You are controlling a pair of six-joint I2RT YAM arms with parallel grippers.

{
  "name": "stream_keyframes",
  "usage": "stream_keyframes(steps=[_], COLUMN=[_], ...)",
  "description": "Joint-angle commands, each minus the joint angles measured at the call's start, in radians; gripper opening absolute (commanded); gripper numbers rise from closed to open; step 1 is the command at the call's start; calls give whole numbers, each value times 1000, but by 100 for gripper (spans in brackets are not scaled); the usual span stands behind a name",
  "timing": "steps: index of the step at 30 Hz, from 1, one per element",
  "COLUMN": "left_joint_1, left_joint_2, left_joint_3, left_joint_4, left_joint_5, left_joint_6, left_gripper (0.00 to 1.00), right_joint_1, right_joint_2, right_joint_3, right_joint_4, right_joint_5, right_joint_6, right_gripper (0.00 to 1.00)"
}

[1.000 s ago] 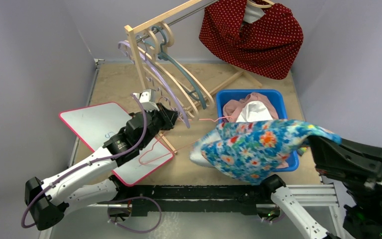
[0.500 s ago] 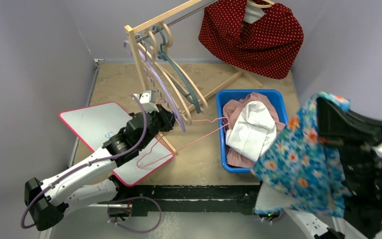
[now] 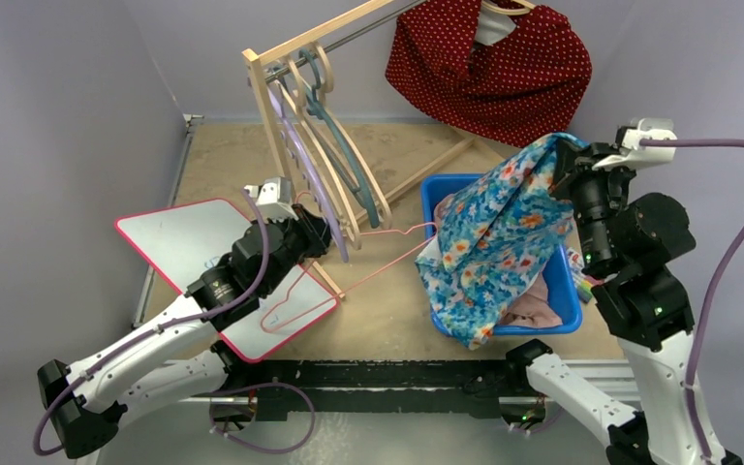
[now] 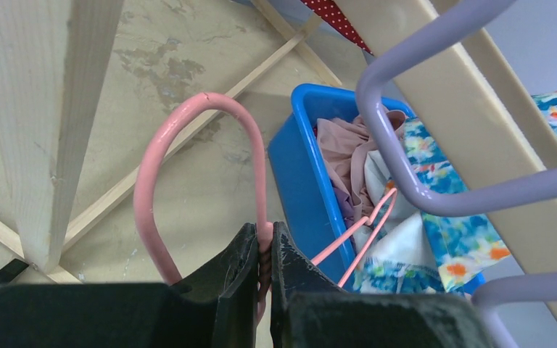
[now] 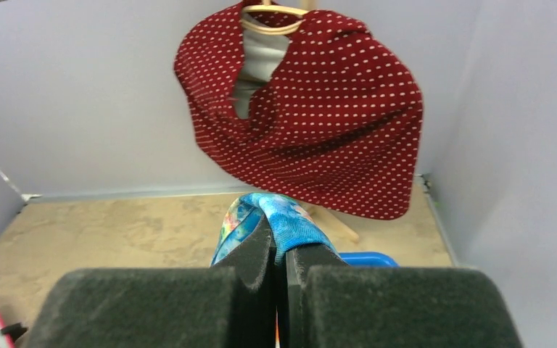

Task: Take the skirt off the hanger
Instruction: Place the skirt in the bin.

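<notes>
Pinching a fold of the floral skirt (image 3: 499, 228) between jaws pressed tight together, the right gripper (image 3: 564, 160) holds it up over the far right corner of the blue bin (image 3: 562, 300). The right wrist view shows the blue-patterned cloth (image 5: 275, 210) bunched over the tips of that gripper (image 5: 279, 235). From there the skirt hangs down and leftward across the bin, covers most of its inside, and reaches just past the near rim. A bit of pink cloth (image 3: 533, 305) shows in the bin's near right corner. The skirt is off the pink hanger (image 3: 387, 262), which stretches as a thin wire triangle from the whiteboard (image 3: 184, 242) toward the bin's left rim; its far end comes just beside the skirt's hanging edge, and whether the two touch cannot be told. The left gripper (image 3: 322, 232) sits near the foot of the wooden rack (image 3: 271, 107), its jaws closed on the wire. In the left wrist view the gripper (image 4: 265, 243) nips the neck of the hanger just under the curved hook (image 4: 204, 98), with the bin (image 4: 297, 167) beyond. Several empty hangers (image 3: 349, 155) hang from the rack's rail, and a red dotted garment (image 3: 504, 77) hangs at its far right end, also seen ahead in the right wrist view (image 5: 319, 123).
</notes>
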Motion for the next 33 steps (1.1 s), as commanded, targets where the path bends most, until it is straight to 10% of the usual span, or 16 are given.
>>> stream_keyframes(steps=[1, 33], left_joint_1=[3, 3], left_joint_2=[-9, -10], left_joint_3=[32, 58], left_joint_4=[13, -8], left_joint_5=[-20, 5], left_joint_6=[21, -14], left_gripper=[0, 0], right_joint_1=[4, 4], right_joint_2=[-34, 190], right_joint_3=[94, 98], right_joint_4=[82, 153], right_joint_5=[142, 27], right_joint_6=[-83, -74], right_gripper=[0, 0])
